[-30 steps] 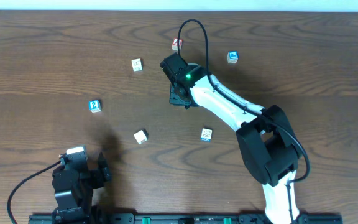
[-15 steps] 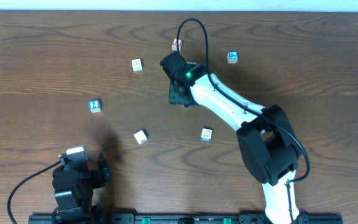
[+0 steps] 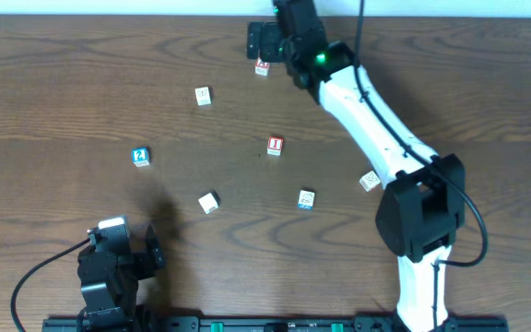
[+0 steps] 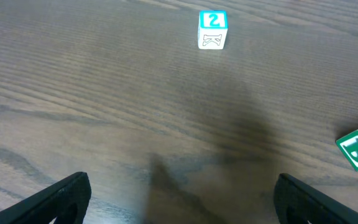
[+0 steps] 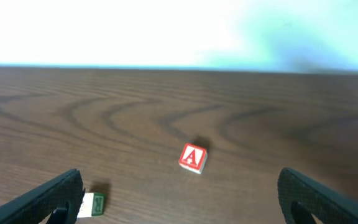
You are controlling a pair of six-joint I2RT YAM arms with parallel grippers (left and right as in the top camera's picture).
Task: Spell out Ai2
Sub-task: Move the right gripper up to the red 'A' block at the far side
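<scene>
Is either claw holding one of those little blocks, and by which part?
Nothing is held: the left gripper and right gripper both stand open, empty. The A cube lies free.

Soft, even light falls from above on the table (image 3: 81,83). The overhead view is sharp, with only a faint, fuzzy shadow beside the left arm (image 3: 109,272). In the right wrist view the far background is washed out white with a greenish cast. In the left wrist view a broad soft shadow darkens the wood, and the fingertips (image 4: 70,194) look dim and slightly blurred.
</scene>
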